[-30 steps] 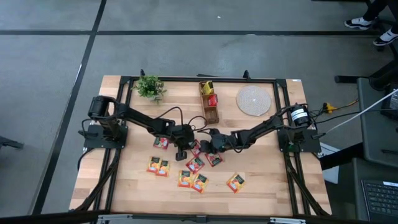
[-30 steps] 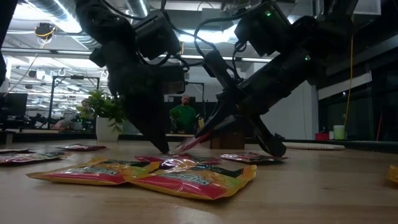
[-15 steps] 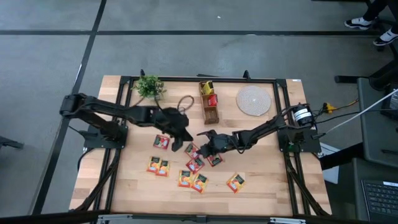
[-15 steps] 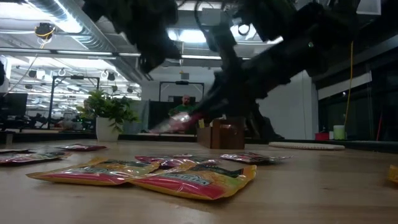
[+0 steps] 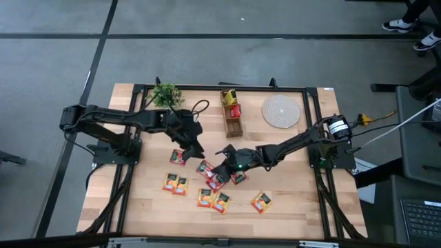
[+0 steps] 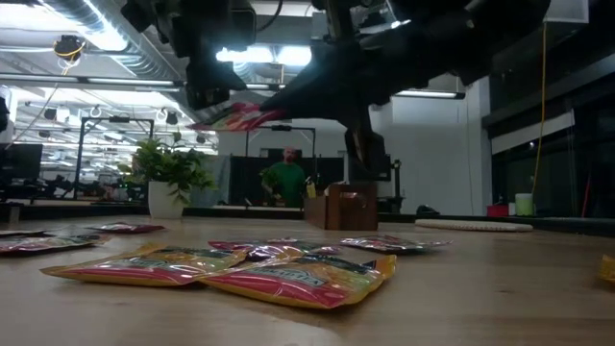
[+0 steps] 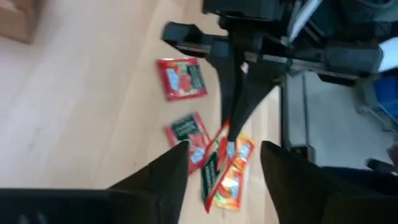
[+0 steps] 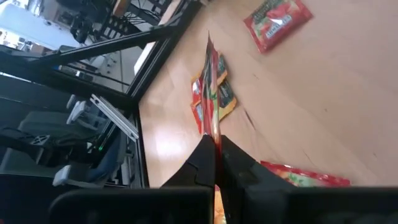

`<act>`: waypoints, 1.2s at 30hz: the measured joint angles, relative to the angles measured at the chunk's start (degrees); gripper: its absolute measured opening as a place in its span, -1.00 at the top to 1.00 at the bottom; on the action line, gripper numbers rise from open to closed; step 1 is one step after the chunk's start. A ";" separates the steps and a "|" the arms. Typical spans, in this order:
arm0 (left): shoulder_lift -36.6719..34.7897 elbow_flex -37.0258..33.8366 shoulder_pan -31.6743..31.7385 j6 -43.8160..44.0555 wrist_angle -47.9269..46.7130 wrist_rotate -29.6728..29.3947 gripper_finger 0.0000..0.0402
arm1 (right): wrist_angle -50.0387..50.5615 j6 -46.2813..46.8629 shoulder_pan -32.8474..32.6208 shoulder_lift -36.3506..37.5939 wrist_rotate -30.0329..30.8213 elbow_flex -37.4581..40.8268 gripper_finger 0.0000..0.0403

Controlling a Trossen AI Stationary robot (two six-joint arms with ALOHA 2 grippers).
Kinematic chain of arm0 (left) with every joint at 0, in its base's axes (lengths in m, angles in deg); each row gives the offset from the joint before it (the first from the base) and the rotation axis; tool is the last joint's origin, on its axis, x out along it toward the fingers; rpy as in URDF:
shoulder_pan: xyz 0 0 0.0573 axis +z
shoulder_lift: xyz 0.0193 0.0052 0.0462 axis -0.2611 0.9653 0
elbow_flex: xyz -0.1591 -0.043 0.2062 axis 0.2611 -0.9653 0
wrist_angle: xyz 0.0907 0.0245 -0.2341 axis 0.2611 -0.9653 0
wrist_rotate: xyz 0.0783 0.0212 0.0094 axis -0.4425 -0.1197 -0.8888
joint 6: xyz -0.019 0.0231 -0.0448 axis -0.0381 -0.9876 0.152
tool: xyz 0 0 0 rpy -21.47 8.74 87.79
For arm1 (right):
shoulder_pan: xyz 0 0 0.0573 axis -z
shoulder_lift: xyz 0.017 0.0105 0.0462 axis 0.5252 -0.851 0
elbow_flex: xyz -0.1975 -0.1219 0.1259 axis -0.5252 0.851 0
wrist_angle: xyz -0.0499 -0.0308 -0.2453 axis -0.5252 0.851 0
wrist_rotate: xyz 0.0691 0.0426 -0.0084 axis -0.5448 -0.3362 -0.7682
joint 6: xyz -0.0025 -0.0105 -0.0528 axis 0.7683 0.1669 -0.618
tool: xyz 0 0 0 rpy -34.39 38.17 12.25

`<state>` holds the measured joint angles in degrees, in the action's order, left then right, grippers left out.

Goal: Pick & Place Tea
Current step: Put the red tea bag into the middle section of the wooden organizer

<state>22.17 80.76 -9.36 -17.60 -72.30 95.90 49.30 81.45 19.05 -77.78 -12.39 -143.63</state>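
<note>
A red tea sachet is pinched edge-on by the right gripper; the left gripper is spread wide, empty.

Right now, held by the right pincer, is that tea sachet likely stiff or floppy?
Probably fairly stiff: the sachet, pinched at one edge by the right pincer, sticks out straight without drooping. Likely light, since that small grip carries it.
</note>
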 joint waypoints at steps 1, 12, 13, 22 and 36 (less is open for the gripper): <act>0.00 0.02 -0.08 -0.02 -0.02 0.33 -0.02 | 0.12 -0.20 0.01 0.00 0.01 -0.26 0.97; 0.00 0.01 -0.15 -2.70 -2.31 4.31 -0.14 | -1.35 -5.82 0.01 1.76 0.13 -0.35 0.97; -0.02 0.02 -0.15 -2.69 -2.27 4.36 -0.13 | -2.03 -6.47 0.01 1.91 0.13 -0.35 0.97; -0.04 0.02 -0.42 -2.04 -2.31 6.22 -0.10 | -5.08 -10.40 0.07 2.19 2.13 -0.37 0.97; -0.04 0.02 -2.54 -1.50 -0.80 6.37 0.27 | -5.52 -13.26 0.13 2.19 5.07 -0.37 0.97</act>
<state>22.13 80.79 -11.89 -19.10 -73.09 102.27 43.78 68.19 19.18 -75.60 -7.32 -144.00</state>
